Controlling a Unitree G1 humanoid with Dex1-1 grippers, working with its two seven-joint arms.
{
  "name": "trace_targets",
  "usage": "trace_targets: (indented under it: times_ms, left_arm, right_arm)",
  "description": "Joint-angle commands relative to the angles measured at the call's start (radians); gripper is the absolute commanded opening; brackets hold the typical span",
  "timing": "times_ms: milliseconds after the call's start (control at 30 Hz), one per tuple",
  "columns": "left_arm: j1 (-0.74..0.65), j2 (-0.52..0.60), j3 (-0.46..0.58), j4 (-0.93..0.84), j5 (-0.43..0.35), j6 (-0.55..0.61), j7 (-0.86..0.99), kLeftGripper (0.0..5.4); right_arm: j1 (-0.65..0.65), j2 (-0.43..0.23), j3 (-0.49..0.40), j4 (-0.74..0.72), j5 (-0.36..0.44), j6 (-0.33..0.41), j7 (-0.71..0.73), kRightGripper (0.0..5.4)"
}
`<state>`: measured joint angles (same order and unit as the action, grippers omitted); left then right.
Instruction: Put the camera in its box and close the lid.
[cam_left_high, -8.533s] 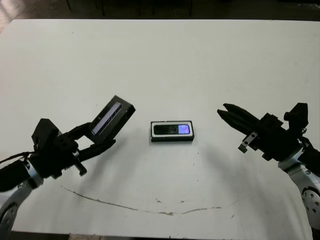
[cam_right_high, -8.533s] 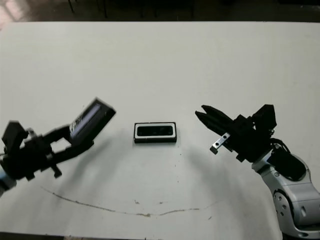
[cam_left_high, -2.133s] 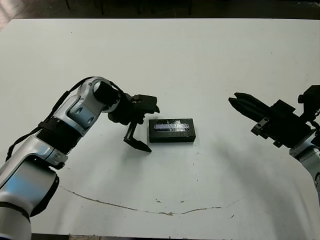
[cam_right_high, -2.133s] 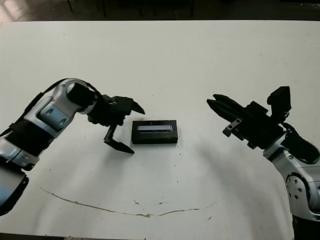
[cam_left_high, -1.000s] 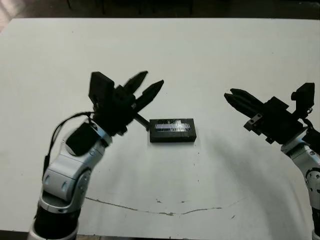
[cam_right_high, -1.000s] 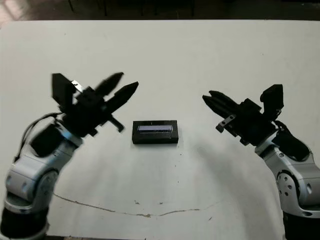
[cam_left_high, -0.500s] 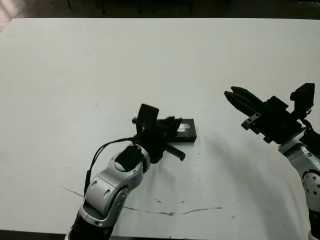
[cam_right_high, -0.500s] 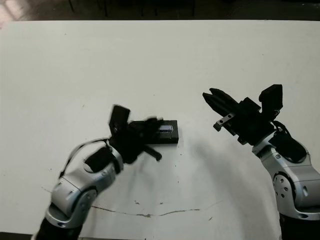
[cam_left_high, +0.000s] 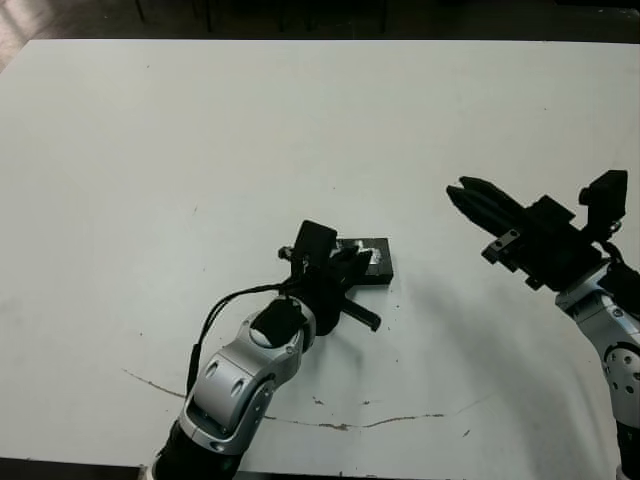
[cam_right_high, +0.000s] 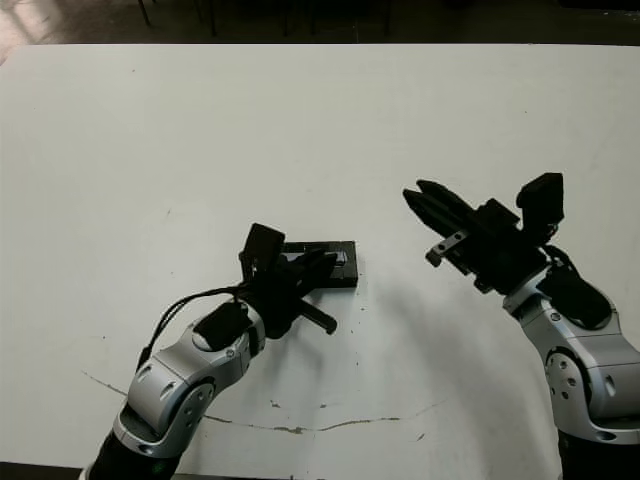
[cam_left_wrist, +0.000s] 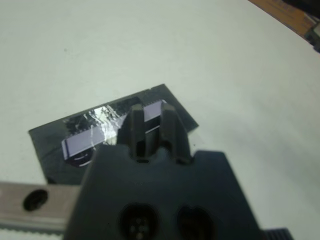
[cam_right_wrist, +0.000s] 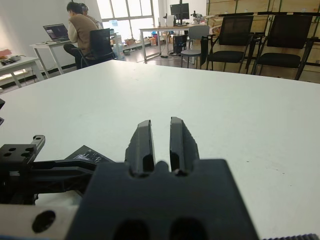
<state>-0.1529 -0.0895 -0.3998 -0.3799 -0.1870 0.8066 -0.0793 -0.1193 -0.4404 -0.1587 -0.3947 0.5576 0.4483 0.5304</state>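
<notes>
Nearest the robot, the left gripper (cam_left_high: 345, 272) of two black fingers hangs right over the flat black rectangular lid (cam_left_wrist: 107, 131) with its shiny greyish strip. Its jaws are together with only a sliver of gap, gripping nothing, and the tips sit at or just above the lid's top; I cannot tell whether they touch. The lid lies on the white table (cam_left_high: 150, 150) near its middle, apparently seated on the shallow black box (cam_right_high: 345, 270), whose edge shows beneath it. No white lining or camera is visible, so I judge the camera to be inside and this to be the final press.

As a judgement, the risk is an off-centre push: the fingertips seem to sit toward one end of the lid, so pressing there could tip the opposite end up, or skid the closed box across the smooth table.

The lid's long axis runs left to right across the table, strip along it, face up.

Farther off to the right, the right gripper (cam_left_high: 470, 195) hovers well apart, jaws nearly together and empty.
</notes>
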Motion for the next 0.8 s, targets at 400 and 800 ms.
trace_targets:
  times_ms: [400,800]
  left_arm:
    - [0.106,0.032,0.194,-0.250,-0.054,-0.165,-0.014,0.01]
    - [0.071,0.214,0.510,0.017,0.081,-0.882,-0.059,0.01]
  right_arm:
    - [0.022,-0.001,-0.009,-0.007,-0.013,-0.035,-0.007,0.00]
    - [0.054,0.108,0.005,-0.009,-0.156,-0.202,-0.142,0.00]
